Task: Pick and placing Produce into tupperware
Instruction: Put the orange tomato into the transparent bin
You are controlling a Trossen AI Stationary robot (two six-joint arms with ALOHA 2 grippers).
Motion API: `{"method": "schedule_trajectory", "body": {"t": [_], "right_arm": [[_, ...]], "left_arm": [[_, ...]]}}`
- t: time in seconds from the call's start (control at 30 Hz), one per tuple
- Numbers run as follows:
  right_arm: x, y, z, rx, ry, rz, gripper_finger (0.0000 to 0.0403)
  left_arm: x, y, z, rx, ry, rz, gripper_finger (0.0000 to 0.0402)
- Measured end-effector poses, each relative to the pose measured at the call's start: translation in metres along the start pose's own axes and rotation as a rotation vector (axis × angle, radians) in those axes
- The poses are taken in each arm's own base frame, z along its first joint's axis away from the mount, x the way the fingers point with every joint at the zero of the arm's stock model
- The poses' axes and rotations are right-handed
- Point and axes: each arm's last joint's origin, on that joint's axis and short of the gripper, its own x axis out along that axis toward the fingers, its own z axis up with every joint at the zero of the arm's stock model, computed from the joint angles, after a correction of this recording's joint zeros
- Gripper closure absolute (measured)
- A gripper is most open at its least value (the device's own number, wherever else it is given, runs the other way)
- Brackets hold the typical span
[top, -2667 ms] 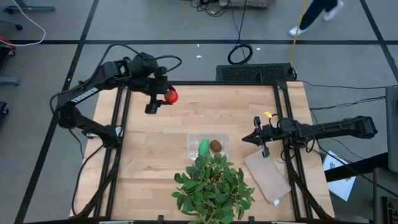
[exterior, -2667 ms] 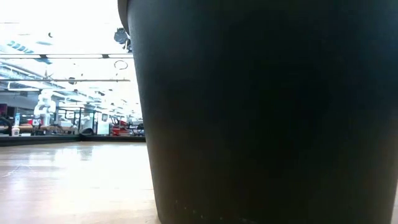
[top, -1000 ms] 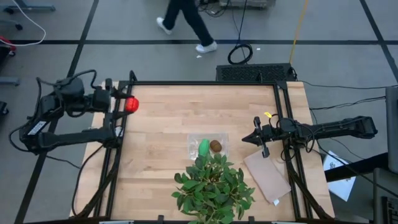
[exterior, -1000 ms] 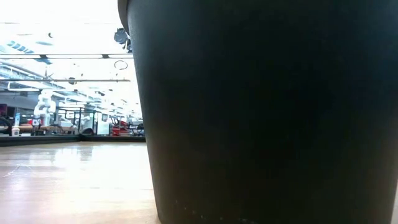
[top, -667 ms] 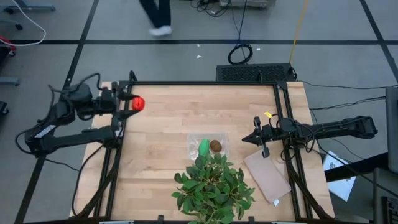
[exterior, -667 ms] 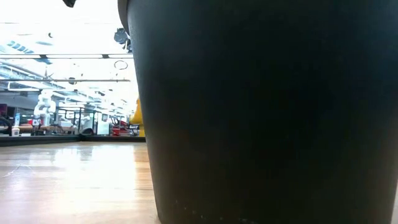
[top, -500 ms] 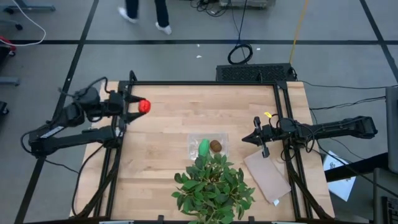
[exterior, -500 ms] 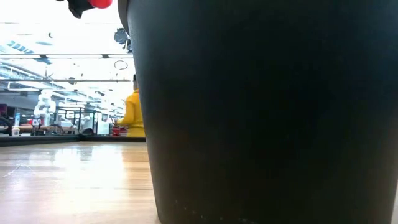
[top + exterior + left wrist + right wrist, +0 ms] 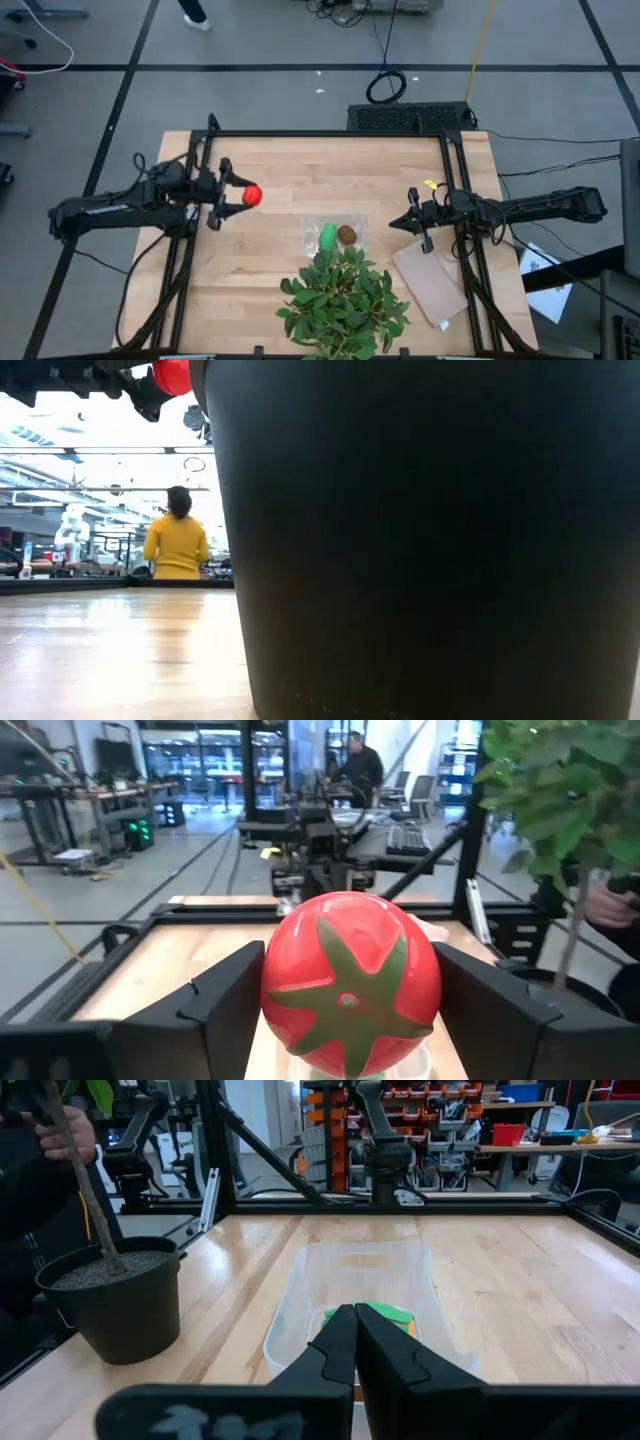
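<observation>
Currently I see left gripper (image 9: 236,195) pinching the tomato (image 9: 251,195) above table (image 9: 300,170), left of tupperware (image 9: 335,236); right gripper (image 9: 414,222) pressed together.

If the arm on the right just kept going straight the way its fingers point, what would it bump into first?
Most likely the clear tupperware. The right gripper, its fingers shut, points straight at it in the wrist view, with the green piece inside. From above, the container sits slightly off that line, so it might only clip its edge.

robotics lab; workbenches (image 9: 70,795); parts bins (image 9: 440,1105)
</observation>
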Motion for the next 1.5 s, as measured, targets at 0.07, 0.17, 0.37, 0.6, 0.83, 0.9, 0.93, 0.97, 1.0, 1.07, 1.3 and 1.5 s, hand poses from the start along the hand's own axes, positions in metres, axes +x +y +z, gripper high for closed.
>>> {"method": "schedule_trajectory", "body": {"t": [0.07, 0.17, 0.37, 0.6, 0.83, 0.9, 0.93, 0.97, 1.0, 1.07, 1.3, 1.5], "right_arm": [[0.0, 0.0, 0.0, 0.0, 0.0, 0.0, 0.0403], [0.0, 0.0, 0.0, 0.0, 0.0, 0.0, 0.0403], [0.0, 0.0, 0.0, 0.004, 0.0, 0.0, 0.0403], [0.0, 0.0, 0.0, 0.004, 0.001, 0.0, 0.0403], [0.0, 0.0, 0.0, 0.004, 0.0, 0.0, 0.0403], [0.0, 0.0, 0.0, 0.004, 0.001, 0.0, 0.0403], [0.0, 0.0, 0.0, 0.004, 0.001, 0.0, 0.0403], [0.0, 0.0, 0.0, 0.004, 0.001, 0.0, 0.0403], [0.0, 0.0, 0.0, 0.005, 0.003, -0.001, 0.0403], [0.0, 0.0, 0.0, 0.005, 0.004, -0.001, 0.0403], [0.0, 0.0, -0.001, 0.006, 0.007, 0.0, 0.0403], [0.0, 0.0, -0.001, 0.006, 0.008, 0.0, 0.0403]], "left_arm": [[0.001, -0.003, -0.001, 0.012, 0.004, -0.02, 0.0138], [0.001, -0.008, 0.0, 0.034, -0.004, -0.053, 0.0138], [-0.01, -0.011, 0.001, 0.097, -0.007, -0.019, 0.0138], [-0.028, -0.013, -0.003, 0.111, 0.022, 0.049, 0.0138], [-0.034, -0.014, -0.005, 0.109, 0.036, 0.07, 0.0138], [-0.034, -0.014, -0.007, 0.114, 0.052, 0.076, 0.0138], [-0.034, -0.014, -0.007, 0.114, 0.059, 0.077, 0.0138], [-0.034, -0.014, -0.007, 0.113, 0.06, 0.079, 0.0138], [-0.034, -0.014, -0.007, 0.112, 0.06, 0.08, 0.0138], [-0.034, -0.014, -0.007, 0.109, 0.057, 0.087, 0.0138], [-0.032, -0.013, -0.013, 0.116, 0.064, 0.107, 0.0137], [-0.03, -0.012, -0.025, 0.126, 0.013, 0.107, 0.0137]]}}
